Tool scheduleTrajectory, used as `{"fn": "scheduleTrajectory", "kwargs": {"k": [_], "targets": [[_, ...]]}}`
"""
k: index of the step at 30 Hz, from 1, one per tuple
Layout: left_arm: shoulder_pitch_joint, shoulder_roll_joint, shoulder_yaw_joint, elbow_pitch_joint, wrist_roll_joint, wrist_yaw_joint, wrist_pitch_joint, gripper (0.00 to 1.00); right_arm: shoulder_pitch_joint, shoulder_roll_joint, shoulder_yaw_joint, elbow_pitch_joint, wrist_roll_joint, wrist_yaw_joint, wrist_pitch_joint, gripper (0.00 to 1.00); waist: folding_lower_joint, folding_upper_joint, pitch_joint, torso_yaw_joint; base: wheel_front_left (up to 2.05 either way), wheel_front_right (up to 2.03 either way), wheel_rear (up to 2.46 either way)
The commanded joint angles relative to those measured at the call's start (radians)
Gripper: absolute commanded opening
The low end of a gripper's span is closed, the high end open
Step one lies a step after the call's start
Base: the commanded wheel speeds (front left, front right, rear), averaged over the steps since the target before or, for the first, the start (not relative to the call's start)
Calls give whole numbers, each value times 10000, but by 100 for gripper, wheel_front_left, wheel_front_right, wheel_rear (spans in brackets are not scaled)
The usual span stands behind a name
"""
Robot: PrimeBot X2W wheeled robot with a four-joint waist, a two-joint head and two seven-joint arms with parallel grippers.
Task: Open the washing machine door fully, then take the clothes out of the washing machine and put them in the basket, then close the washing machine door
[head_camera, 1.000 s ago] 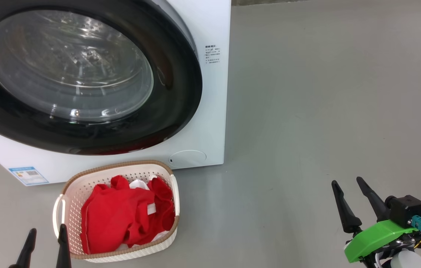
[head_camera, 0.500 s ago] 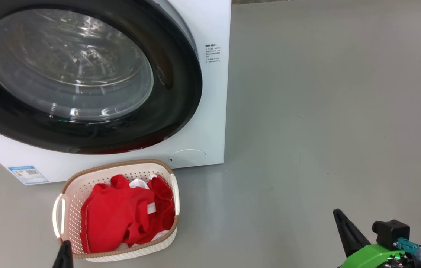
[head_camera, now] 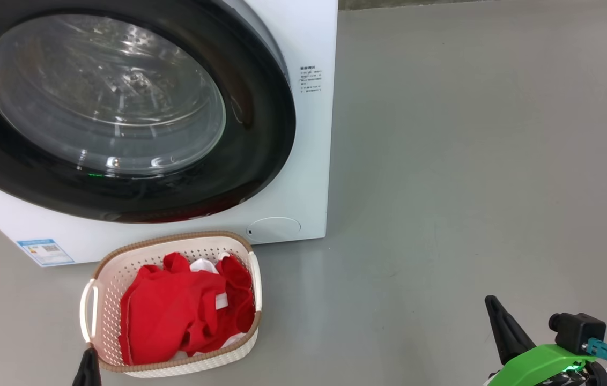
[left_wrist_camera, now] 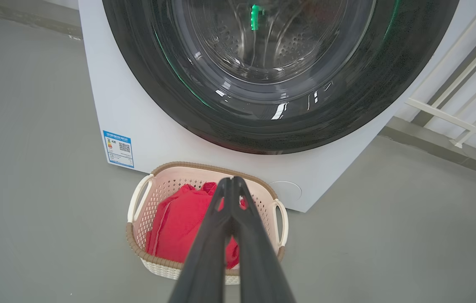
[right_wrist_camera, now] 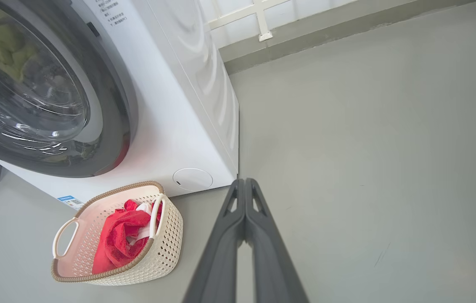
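Head view: one basket (head_camera: 172,237), one washing machine (head_camera: 311,161); left tool (head_camera: 89,356), right tool (head_camera: 492,303) both pinched empty.

We count one big white boxy front-loading washing machine (head_camera: 311,161); one round glossy black-rimmed glass door (head_camera: 260,134); one cream perforated plastic basket (head_camera: 116,279) with two white side handles (head_camera: 87,313); one blue label sticker (head_camera: 46,252); one heap of red cloth garments (head_camera: 175,316), its pieces beyond our counting.

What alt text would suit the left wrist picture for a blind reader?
Red clothes lie in a cream basket before a white washing machine, its round black door closed. The left gripper, dark fingers pressed together, points toward the basket.
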Motion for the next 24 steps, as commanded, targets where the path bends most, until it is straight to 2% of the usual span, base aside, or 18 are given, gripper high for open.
{"fn": "scheduleTrajectory", "kwargs": {"k": [1, 24], "targets": [[-248, 151, 78, -191, -310, -4, 58, 0, -170, -84, -102, -292, 345, -3, 68, 0, -1, 0, -8, 9, 0, 0, 0], [-595, 157, 128, -200, -2840, -10, 718, 0, -113, 116, -415, -730, 2729, -7, 746, 0, -2, 0, -133, 144, 0, 0, 0]]}}
